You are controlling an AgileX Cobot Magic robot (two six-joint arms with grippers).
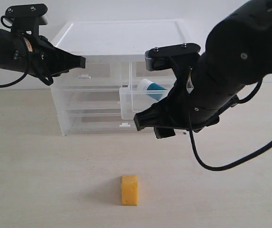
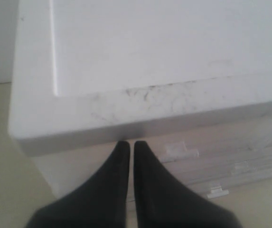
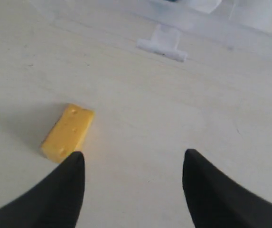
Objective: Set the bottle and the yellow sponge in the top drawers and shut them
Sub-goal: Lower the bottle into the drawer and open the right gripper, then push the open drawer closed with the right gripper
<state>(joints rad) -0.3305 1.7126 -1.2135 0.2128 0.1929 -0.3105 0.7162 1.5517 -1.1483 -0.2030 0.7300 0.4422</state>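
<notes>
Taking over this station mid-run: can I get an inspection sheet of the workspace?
Surface: pale table.
Job's things: bottle inside the open right top drawer; left top drawer shut; yellow sponge on the table, in front of the chest.
Clutter: nothing seen.
Grippers: left gripper jaws shut, empty, at the chest's top edge; right gripper jaws open, empty, above the table.
Cables: black cable loops under the right arm.
Surroundings: white wall behind.

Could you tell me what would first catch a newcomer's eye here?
The yellow-orange foam sponge lies alone on the pale table before the white-topped chest. Behind it, the right translucent top drawer stands open, holding the teal-blue, white-capped bottle. The right gripper hangs open nearby.
</notes>
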